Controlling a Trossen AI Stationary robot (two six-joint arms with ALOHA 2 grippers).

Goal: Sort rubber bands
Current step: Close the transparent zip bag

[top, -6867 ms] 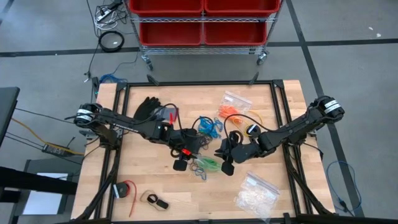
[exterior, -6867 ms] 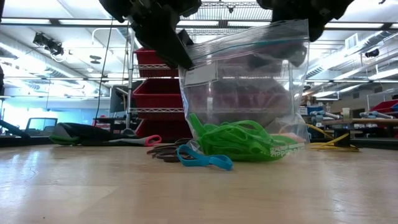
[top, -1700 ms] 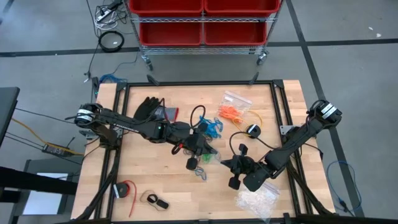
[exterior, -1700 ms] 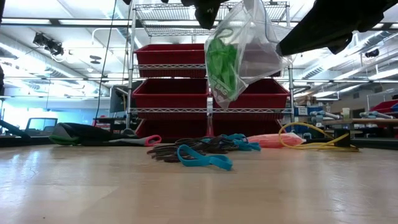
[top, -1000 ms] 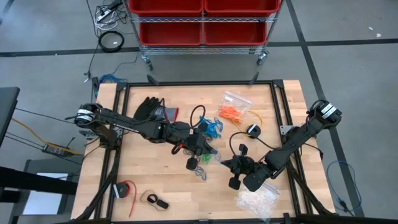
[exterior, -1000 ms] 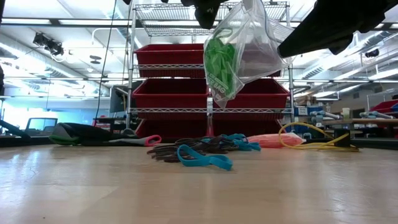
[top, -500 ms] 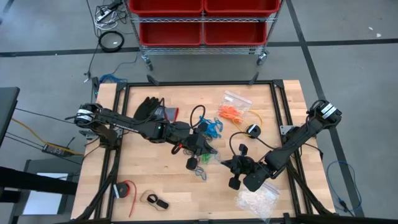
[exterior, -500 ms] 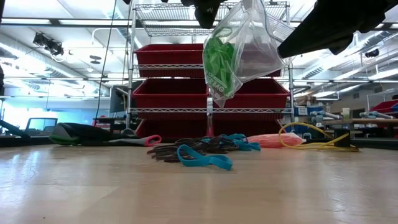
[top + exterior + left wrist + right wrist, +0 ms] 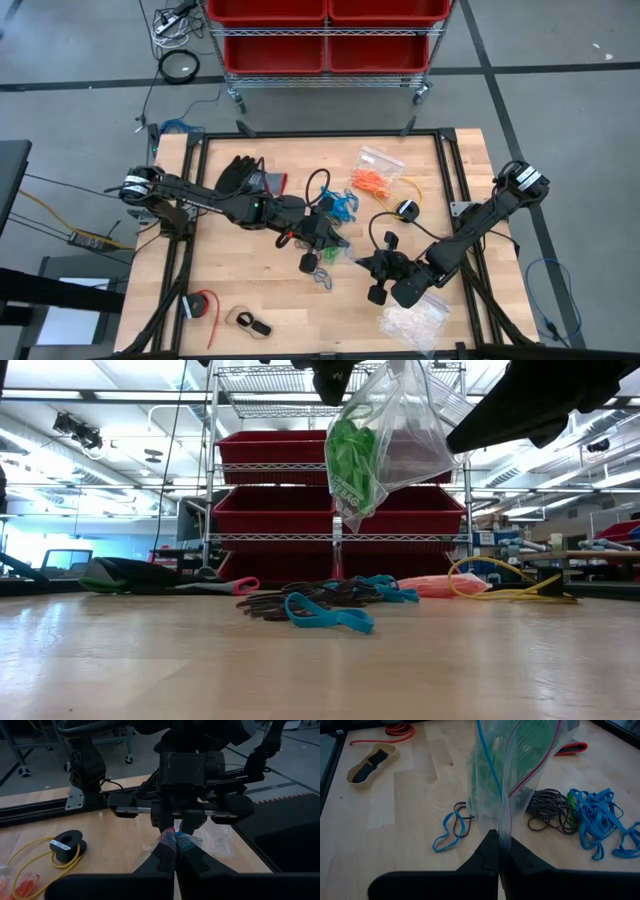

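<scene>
left claw [image 9: 174, 854] clamped | right claw [image 9: 499, 851] clamped | facing mid-table

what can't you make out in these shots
- Low view: the left end effector is cut off by the top edge; the right one's fingers and the clear bag of green bands hang into view.
- High view: the bag is mostly hidden under the arms.
- High view: the loose bands are too small to count.

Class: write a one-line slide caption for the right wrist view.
Right gripper pinches a clear bag of green rubber bands above loose blue bands.
</scene>
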